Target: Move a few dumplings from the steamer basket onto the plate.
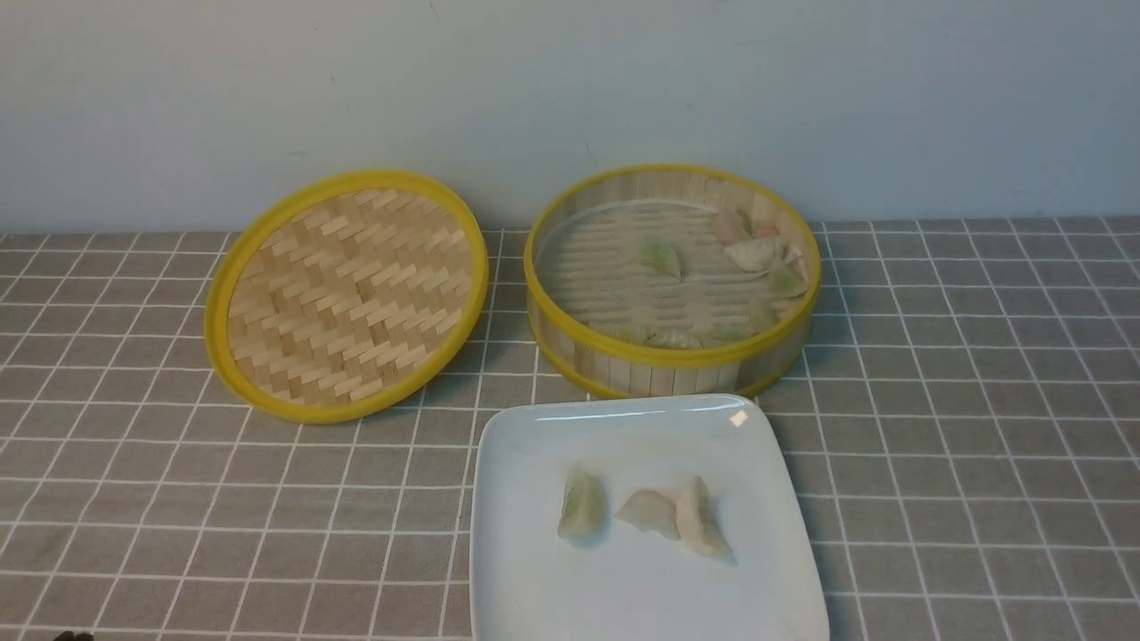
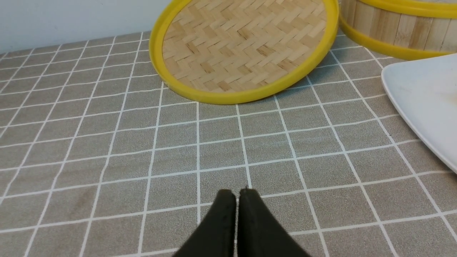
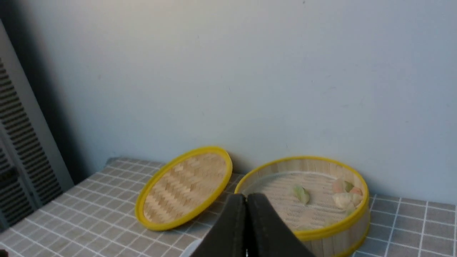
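On the checked cloth (image 1: 980, 427): everything below sits on one grey tablecloth with white grid lines; clock directions are read in the front view, 12 o'clock toward the wall.
Plate (image 1: 552, 588): white, square, at 6 o'clock of the steamer basket, its far edge just beside the basket's near wall.
Dumplings on plate (image 1: 648, 515): three lie near the plate's middle, a green one at 9 o'clock, well apart from a pinkish and a white one that touch.
Steamer basket (image 1: 659, 363): upright, open, at 12 o'clock of the plate.
Dumplings in basket (image 1: 753, 254): a cluster at the basket's 2 o'clock wall, one green alone near centre, a few more along the 6 o'clock wall.
Lid (image 1: 347, 294): at 9 o'clock of the basket, tilted, woven inside facing up.
Left gripper (image 2: 237, 194): low over bare cloth, black fingers pressed together, nothing between them, aimed at the lid.
Right gripper (image 3: 246, 198): raised above the table, fingers pressed together and empty, pointing toward basket and wall.
Front view: only a dark tip of the left gripper appears there, at the bottom left edge.
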Tool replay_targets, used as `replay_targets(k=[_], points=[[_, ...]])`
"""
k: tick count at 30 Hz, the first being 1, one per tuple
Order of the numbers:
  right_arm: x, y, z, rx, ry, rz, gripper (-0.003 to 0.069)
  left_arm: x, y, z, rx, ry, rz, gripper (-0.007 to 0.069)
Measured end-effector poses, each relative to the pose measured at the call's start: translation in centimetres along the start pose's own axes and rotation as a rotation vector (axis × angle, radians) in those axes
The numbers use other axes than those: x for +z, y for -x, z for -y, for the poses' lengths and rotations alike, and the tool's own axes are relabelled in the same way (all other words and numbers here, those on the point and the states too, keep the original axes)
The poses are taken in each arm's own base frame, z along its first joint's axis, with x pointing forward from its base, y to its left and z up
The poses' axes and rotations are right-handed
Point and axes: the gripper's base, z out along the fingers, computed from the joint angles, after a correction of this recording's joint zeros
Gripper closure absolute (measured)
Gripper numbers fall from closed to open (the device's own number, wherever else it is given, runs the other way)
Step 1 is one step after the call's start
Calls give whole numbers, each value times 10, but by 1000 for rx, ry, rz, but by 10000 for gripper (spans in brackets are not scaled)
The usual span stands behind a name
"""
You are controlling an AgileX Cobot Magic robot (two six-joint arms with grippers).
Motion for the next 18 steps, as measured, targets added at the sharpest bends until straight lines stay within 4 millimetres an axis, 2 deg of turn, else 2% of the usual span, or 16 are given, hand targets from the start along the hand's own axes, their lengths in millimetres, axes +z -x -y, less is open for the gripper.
replay_targets(k=[2,6,18], points=[[-9,-10,4,10,8,40,672,0,0,0,1,1,0,629],[-8,-15,4,29,17,29,672,0,0,0,-1,0,-1,629],[-8,-15,4,34,16,23,672,0,0,0,0,0,-1,629]])
